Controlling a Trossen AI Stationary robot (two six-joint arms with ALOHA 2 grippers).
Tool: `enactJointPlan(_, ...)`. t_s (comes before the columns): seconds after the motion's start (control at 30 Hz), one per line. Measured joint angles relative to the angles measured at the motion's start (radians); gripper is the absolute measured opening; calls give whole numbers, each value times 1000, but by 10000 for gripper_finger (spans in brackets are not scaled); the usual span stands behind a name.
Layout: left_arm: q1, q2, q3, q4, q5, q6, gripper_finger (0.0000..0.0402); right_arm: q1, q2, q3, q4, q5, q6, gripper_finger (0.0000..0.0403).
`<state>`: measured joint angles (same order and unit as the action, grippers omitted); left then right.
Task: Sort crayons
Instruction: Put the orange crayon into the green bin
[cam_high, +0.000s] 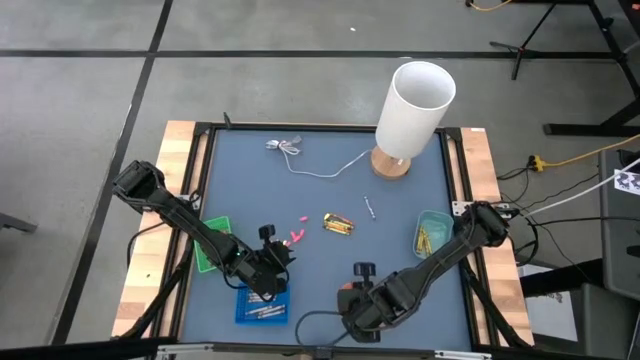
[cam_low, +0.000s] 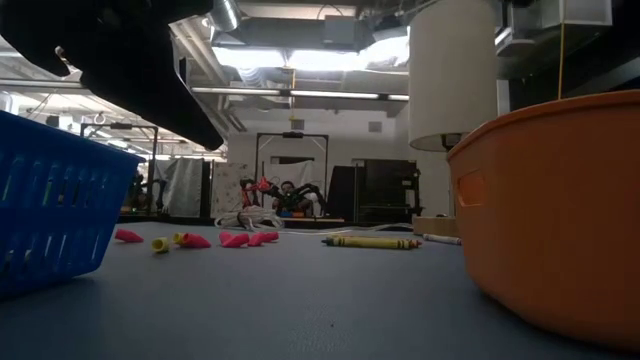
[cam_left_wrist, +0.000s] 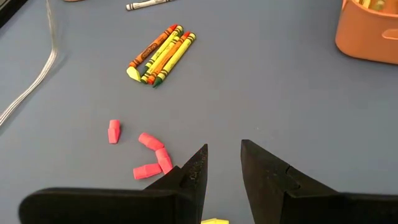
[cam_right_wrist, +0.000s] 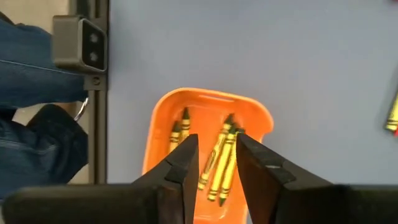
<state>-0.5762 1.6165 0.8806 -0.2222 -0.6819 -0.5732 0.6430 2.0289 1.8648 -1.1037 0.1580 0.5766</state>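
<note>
The left claw (cam_high: 272, 262) hangs over the near-left part of the blue surface (cam_high: 320, 215), its two fingers (cam_left_wrist: 194, 177) parted by a narrow gap with nothing between them. A green tray (cam_high: 212, 243) lies on its outer side and a blue basket (cam_high: 262, 302) sits just beside it toward the near edge, holding a few pale sticks. Just ahead of this claw, a loose cluster of short pink pieces (cam_left_wrist: 151, 157) rests on the surface, with one yellow piece (cam_left_wrist: 214, 221) below the fingertips. Farther ahead of the claw, a bundle of crayons (cam_left_wrist: 160, 54) in yellow, orange and red lies pressed side by side. Beyond that bundle, a single pale crayon (cam_high: 371, 208) lies alone, and a thin white cable (cam_high: 318, 165) curls toward the wooden base of a tall white cylinder (cam_high: 413, 108).

The right claw (cam_high: 360, 297) hovers at the near middle of the surface, directly above an orange tray (cam_right_wrist: 163, 130). Its fingers (cam_right_wrist: 186, 163) stand apart and hold nothing. Several yellow crayons (cam_right_wrist: 219, 163) lie inside that tray below the fingertips, roughly parallel. On this arm's outer side, a teal tray (cam_high: 434, 232) near the right edge of the surface also holds yellow sticks. Past the near edge of the surface, in the right wrist view, a person's legs in blue jeans (cam_right_wrist: 31, 118) show.
</note>
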Motion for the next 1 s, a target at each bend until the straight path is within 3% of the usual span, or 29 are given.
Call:
enactJointPlan(0.23, 0, 0, 0, 0, 0, 0, 82, -68, 0, 0, -76, 1, -145, 104)
enactJointPlan(0.47, 0, 0, 0, 0, 0, -1, 82, -156, 0, -54, -217, 111, -231, 104)
enactJointPlan(0.83, 0, 0, 0, 3, 0, -2, 82, -370, -3, -197, -195, 34, -429, 104)
enactJointPlan(1.0, 0, 0, 0, 3, 0, -2, 82, -485, -5, -239, -45, 33, -479, 104)
